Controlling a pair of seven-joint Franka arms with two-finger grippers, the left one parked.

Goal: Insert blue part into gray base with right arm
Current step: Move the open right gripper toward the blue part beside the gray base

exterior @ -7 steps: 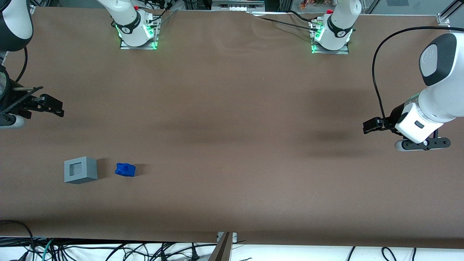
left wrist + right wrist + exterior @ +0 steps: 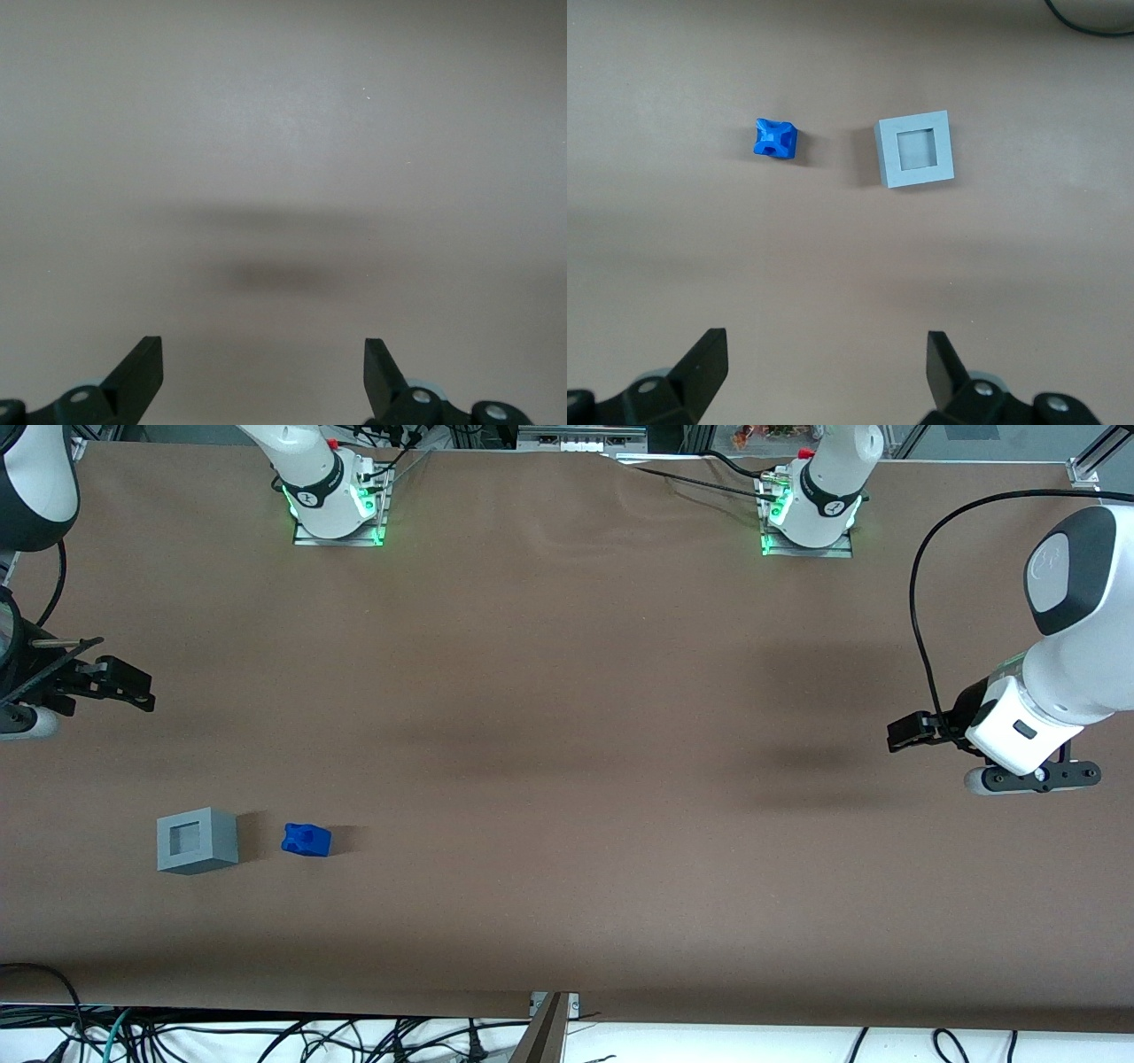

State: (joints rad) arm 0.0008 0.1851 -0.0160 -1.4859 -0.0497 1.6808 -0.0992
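Gripper (image 2: 133, 689) held open and empty, high over the working arm's end of the table, with both parts nearer the front camera.

The blue part (image 2: 306, 840) is seen lying on the table (image 2: 567, 717), well apart from the gripper, nearer the front camera and a little toward the parked arm's end. The gray base (image 2: 197, 840) stands just beside it, not touching, toward the working arm's end. In the wrist view the fingers (image 2: 704, 359) are spread wide, and the part (image 2: 776, 140) and base (image 2: 916, 149) are seen side by side ahead of them. The recess of the base is empty. A reach toward the front camera and down onto the part is judged to be the coming move; its long axis cannot be told.
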